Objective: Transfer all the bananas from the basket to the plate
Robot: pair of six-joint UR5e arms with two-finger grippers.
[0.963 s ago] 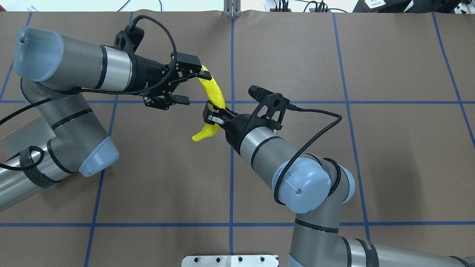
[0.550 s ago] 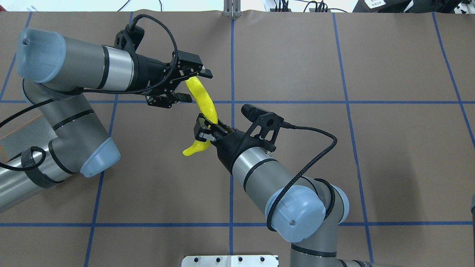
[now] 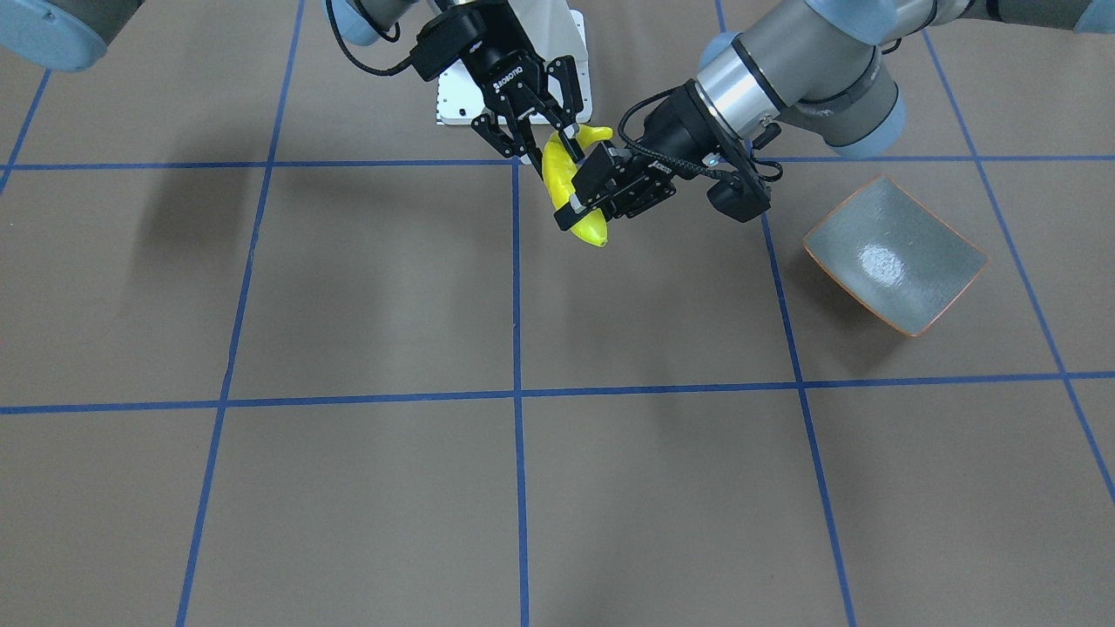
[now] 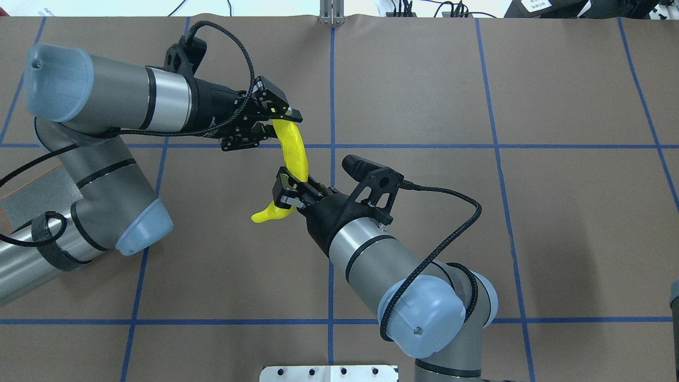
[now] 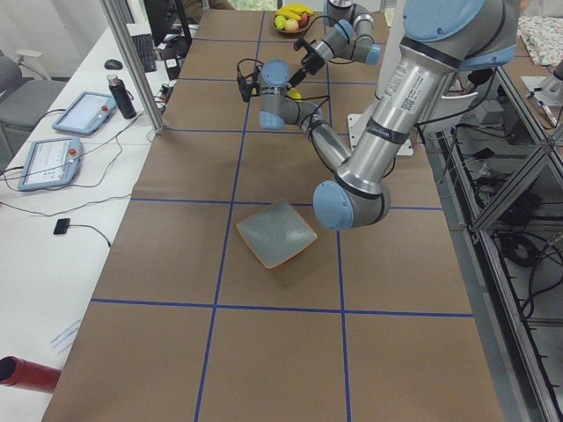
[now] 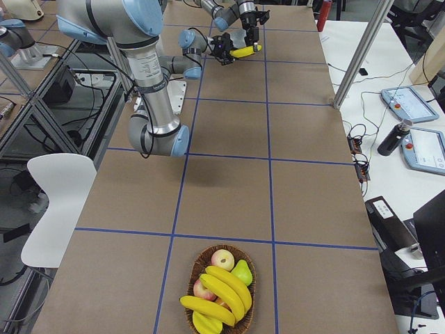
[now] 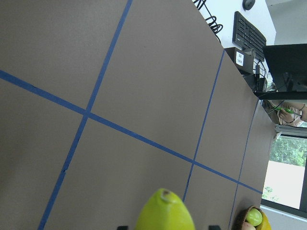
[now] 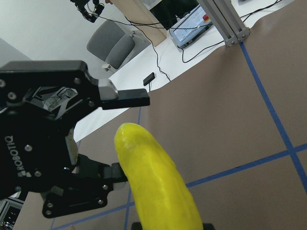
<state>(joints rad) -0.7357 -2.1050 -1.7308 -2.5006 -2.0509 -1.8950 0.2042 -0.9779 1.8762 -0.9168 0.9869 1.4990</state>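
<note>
Straddling banana (image 4: 294, 151) tip, L jaws agape; R jaws clamp other half.

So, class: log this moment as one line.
handover | right gripper shut on banana | left gripper open around its tip | plate empty

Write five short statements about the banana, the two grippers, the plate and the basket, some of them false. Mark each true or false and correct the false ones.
1. The right gripper is shut on the banana. True.
2. A banana lies on the plate. False: no banana is on it.
3. The banana rests on the table. False: it is held in the air above the table.
4. The basket holds other bananas. True.
5. The left gripper has its jaws on either side of the banana's far end. True.
</note>
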